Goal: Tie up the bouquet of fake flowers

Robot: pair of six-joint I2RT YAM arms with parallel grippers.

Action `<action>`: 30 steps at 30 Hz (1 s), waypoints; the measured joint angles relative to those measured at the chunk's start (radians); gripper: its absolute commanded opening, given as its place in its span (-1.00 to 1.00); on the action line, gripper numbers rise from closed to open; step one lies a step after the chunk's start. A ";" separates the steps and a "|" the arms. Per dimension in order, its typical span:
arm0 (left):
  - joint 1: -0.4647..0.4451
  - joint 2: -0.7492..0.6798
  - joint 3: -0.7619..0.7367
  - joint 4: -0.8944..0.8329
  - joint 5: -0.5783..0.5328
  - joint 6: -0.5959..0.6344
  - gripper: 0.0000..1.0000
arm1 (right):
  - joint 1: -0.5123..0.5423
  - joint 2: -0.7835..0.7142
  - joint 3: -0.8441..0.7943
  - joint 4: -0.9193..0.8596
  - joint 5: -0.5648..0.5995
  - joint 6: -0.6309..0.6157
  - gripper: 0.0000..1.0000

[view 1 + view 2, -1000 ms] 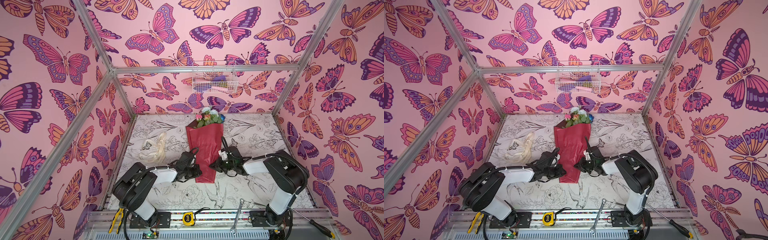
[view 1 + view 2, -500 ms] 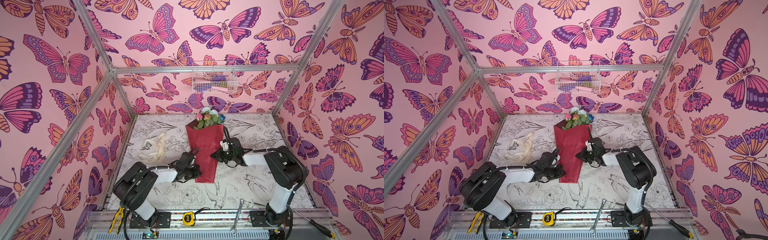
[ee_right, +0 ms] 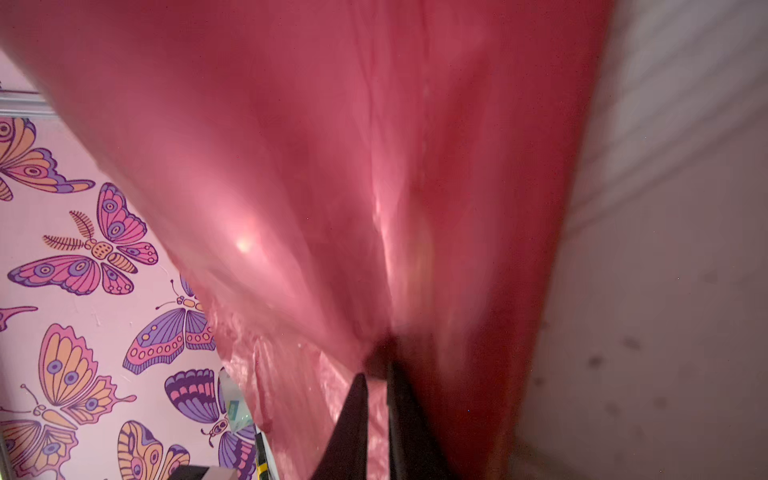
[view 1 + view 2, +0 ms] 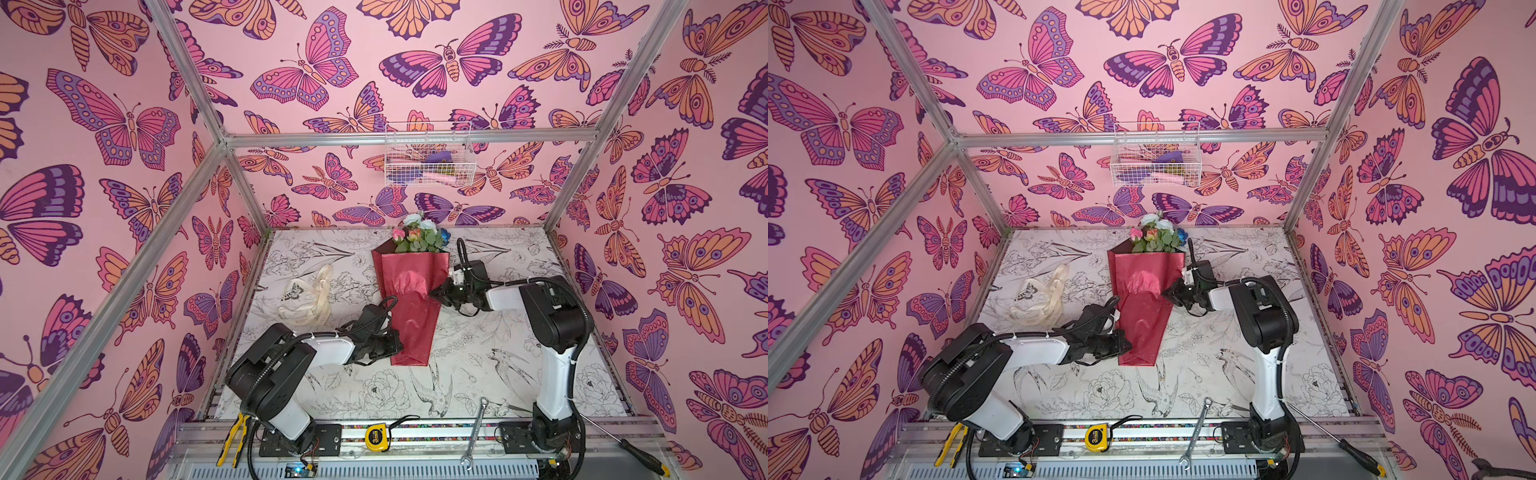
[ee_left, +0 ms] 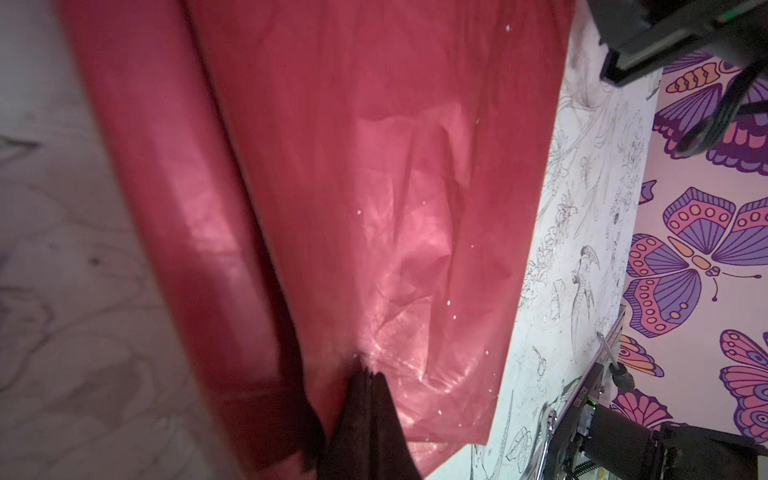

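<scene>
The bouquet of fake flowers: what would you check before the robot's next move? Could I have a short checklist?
1. Left gripper shut on the red wrapping paper, low on its left edge: ok.
2. Right gripper part open at the paper's right edge, midway up: ok.
3. Flower heads showing above the paper's top: ok.
4. Cream ribbon around the bouquet of fake flowers: not ok. It lies loose on the table, apart from the bouquet, on the left arm's side.
5. Stems gathered inside the paper: cannot tell, hidden.
</scene>
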 measured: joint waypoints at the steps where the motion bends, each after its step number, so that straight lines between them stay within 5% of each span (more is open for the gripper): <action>1: 0.000 0.000 -0.001 0.002 0.002 0.000 -1.00 | -0.010 0.009 0.016 -0.005 0.000 -0.003 -0.70; 23: 0.002 0.001 -0.005 0.007 0.023 0.000 -1.00 | -0.156 0.243 0.467 -0.204 0.063 -0.032 -0.60; 26: 0.002 0.000 -0.005 0.005 0.026 -0.001 -0.96 | -0.187 0.249 0.498 -0.230 0.063 -0.032 -0.46; 30: 0.002 -0.008 -0.005 -0.006 0.027 -0.004 -0.66 | -0.222 0.245 0.519 -0.255 0.067 -0.048 -0.17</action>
